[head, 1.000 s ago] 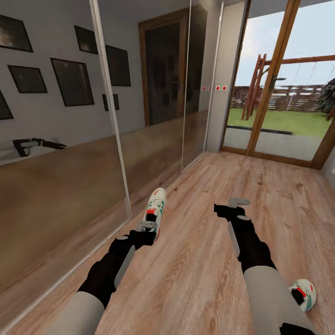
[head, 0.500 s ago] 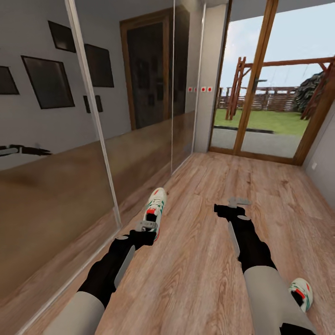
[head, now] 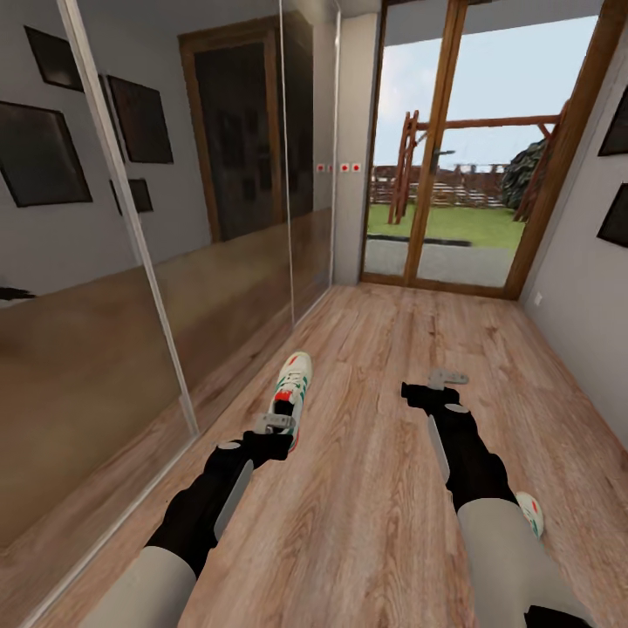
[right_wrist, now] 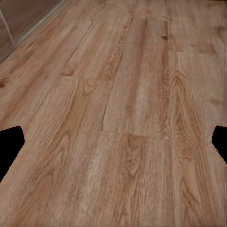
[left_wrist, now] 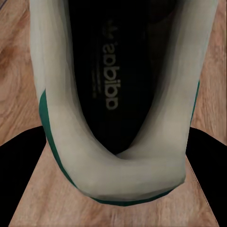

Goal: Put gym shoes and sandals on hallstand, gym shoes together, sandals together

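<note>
Matt wood-grain floor [head: 384,488], smooth cream leather-look sneaker [head: 292,388]

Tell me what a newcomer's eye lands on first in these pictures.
First, the cream-white gym shoe with green stripes and red accents, gripped at its heel by the left claw over the wood floor; the left wrist view looks straight into it. Next, the tall glass door at the corridor's far end, showing lawn, and the mirrored wall on the left.
</note>
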You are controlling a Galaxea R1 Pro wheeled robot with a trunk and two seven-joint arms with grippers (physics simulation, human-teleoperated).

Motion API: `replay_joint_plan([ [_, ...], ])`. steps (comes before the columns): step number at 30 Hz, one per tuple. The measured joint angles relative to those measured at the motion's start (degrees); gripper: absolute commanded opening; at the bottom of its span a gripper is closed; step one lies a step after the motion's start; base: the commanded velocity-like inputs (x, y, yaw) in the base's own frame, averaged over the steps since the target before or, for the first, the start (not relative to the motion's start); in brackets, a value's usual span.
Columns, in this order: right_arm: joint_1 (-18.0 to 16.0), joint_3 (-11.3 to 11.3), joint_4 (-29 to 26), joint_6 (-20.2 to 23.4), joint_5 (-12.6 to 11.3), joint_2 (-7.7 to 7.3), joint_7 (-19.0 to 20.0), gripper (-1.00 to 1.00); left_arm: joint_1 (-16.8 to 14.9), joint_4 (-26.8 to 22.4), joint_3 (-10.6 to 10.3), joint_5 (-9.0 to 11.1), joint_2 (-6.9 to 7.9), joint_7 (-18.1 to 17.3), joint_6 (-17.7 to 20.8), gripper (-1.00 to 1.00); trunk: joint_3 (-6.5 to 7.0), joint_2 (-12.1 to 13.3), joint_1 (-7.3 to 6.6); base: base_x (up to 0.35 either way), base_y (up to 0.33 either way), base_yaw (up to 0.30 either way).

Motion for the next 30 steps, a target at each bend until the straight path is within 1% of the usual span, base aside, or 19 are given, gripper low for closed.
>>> replay_joint_plan([
  [5,0.0,0.06,0.04,0.0,0.0,0.0,0.0,1.0,0.0,0.0,0.0,-0.02,0.0,-0.03,-0.01,-1.0,0.16,0.0,0.0,0.013,0.0,-0.242],
  [8,0.0,0.08,0.04,0.0,0.0,0.0,0.0,1.0,0.0,0.0,0.0,0.05,0.0,-0.05,-0.01,-1.0,0.26,0.0,-0.02,0.178,0.0,-0.242],
  [15,0.0,0.08,0.05,0.0,0.01,0.0,0.0,1.0,0.0,0.08,0.07,0.08,0.08,-0.05,-0.01,-1.0,0.48,0.0,-0.04,0.32,0.0,-0.219],
  [22,-0.01,0.08,0.05,-0.01,0.01,0.01,0.0,1.0,0.01,0.08,0.03,0.08,0.09,-0.08,0.06,-1.0,0.51,0.0,-0.04,0.343,0.0,-0.047],
  [30,0.0,0.05,-0.02,0.0,0.01,0.0,0.0,1.0,0.0,0.09,0.01,0.15,0.07,-0.08,0.05,-1.0,0.66,0.0,-0.04,0.343,0.0,-0.244],
])
